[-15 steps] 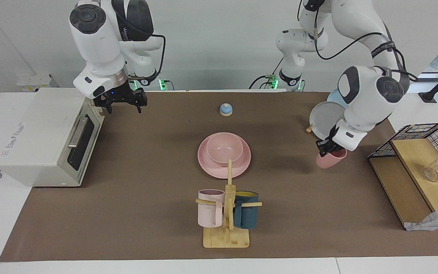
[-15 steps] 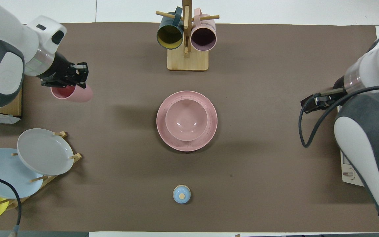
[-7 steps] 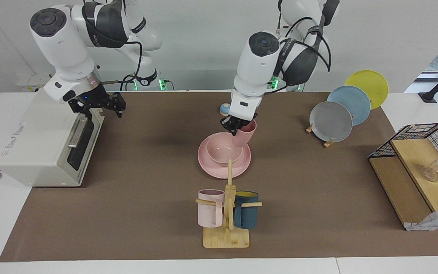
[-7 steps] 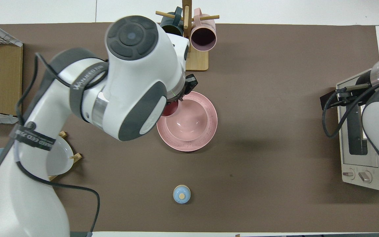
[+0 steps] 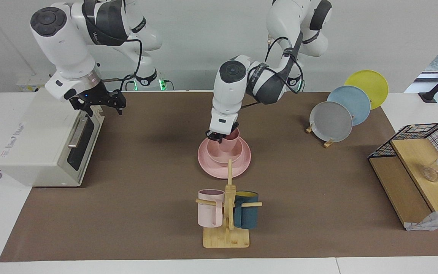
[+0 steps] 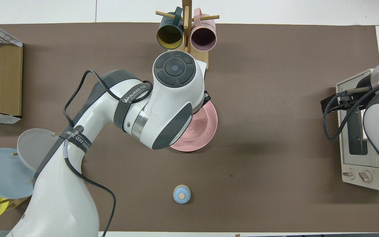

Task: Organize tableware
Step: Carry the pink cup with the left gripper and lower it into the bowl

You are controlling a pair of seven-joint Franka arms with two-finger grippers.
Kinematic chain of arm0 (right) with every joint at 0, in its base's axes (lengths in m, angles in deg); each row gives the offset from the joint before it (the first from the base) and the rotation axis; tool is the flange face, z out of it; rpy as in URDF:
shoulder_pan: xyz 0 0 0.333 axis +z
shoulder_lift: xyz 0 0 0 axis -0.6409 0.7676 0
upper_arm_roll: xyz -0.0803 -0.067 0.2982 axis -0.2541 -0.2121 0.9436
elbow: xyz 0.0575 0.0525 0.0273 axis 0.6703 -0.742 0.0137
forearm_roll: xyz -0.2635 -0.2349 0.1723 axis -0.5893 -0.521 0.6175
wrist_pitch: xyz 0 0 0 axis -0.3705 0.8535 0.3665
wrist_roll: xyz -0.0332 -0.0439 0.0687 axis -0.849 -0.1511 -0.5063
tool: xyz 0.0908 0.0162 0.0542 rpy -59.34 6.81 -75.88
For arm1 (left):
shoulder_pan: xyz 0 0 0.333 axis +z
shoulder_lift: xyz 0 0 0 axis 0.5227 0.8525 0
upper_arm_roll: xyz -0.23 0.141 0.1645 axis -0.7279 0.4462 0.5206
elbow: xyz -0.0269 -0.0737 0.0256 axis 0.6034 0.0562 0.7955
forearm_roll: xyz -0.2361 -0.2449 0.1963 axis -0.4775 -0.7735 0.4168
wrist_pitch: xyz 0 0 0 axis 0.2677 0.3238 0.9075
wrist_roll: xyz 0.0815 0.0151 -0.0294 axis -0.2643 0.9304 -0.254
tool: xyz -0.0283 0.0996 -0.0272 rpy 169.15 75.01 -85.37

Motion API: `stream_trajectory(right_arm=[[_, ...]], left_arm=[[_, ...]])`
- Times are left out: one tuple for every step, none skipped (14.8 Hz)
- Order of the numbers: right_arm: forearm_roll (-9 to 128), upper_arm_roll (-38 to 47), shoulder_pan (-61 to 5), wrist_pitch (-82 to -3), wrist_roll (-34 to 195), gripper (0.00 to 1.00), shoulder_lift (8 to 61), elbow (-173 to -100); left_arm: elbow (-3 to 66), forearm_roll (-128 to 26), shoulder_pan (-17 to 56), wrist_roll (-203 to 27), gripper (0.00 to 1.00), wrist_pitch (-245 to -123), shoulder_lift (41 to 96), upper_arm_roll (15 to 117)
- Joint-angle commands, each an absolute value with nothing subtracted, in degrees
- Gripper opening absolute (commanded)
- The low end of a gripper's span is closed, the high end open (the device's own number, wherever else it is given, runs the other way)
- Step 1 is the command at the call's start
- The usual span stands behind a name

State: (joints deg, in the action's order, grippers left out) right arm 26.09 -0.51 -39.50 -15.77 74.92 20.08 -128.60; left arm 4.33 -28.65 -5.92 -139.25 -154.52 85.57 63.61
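My left gripper [image 5: 220, 136] is down at the middle of the table, clamped on the rim of the pale-pink cup [image 5: 231, 141]. The cup stands nearly upright inside the pink bowl [image 5: 219, 151], toward the side of it nearer the left arm's end of the table. From above my own wrist and forearm cover most of the gripper, the cup and part of the bowl, so I read all of this from the facing view only; I cannot tell whether the cup's base already touches the bowl's floor.

The bowl sits in the middle of the wide pink plate [image 5: 242, 160], and a crescent of that plate [image 6: 206, 131] shows past my arm in the overhead view. The plate lies flat on the brown mat [image 5: 146, 182].

Farther from the robots than the plate stands the wooden mug tree [image 5: 226, 224], with a handled pink mug [image 5: 208, 208] and a dark-teal mug [image 5: 246, 210] hanging on its pegs. Nearer to the robots, a small blue knob [image 6: 181, 194] rests on the mat.

Toward the left arm's end, a rack holds the grey plate [image 5: 330, 121], blue plate [image 5: 350, 104] and yellow plate [image 5: 367, 86] on edge, and a wire basket [image 5: 413, 137] with wooden shelves sits by the mat's edge.

My right gripper [image 5: 98, 104] waits with fingers spread, over the top front edge of the white toaster oven [image 5: 40, 140] at the right arm's end.
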Motion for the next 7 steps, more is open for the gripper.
stream_trajectory(right_arm=[[27.45, -0.34, -40.56, -15.89, 76.36, 1.0, 18.36, -130.28], [27.45, -0.34, -40.56, -15.8, 76.45, 1.0, 18.36, -130.19], [27.45, -0.34, -40.65, -15.89, 76.54, 1.0, 18.45, -130.02], [27.45, -0.34, -40.65, -15.97, 76.63, 1.0, 18.54, -129.93], [27.36, -0.34, -40.65, -16.5, 76.8, 1.0, 18.71, -129.75], [27.27, -0.34, -40.57, -16.5, 76.89, 1.0, 18.89, -129.49], [27.27, -0.17, -40.65, -16.5, 76.89, 1.0, 18.89, -129.58]], left_arm=[[5.29, -27.13, -7.25, -141.03, 0.0, -156.54, 86.92, 64.57], [5.46, -27.04, -7.42, -141.03, 0.0, -156.89, 87.28, 64.57], [5.73, -27.04, -7.6, -141.03, 0.0, -157.59, 87.63, 64.57], [5.9, -27.04, -7.69, -141.03, 0.0, -157.95, 87.98, 64.57], [5.91, -27.04, -7.69, -141.03, 0.0, -158.3, 88.5, 64.66], [5.91, -27.04, -7.69, -141.03, 0.0, -158.3, 88.51, 64.66], [5.91, -26.87, -7.69, -140.94, 0.0, -158.3, 88.51, 64.66]])
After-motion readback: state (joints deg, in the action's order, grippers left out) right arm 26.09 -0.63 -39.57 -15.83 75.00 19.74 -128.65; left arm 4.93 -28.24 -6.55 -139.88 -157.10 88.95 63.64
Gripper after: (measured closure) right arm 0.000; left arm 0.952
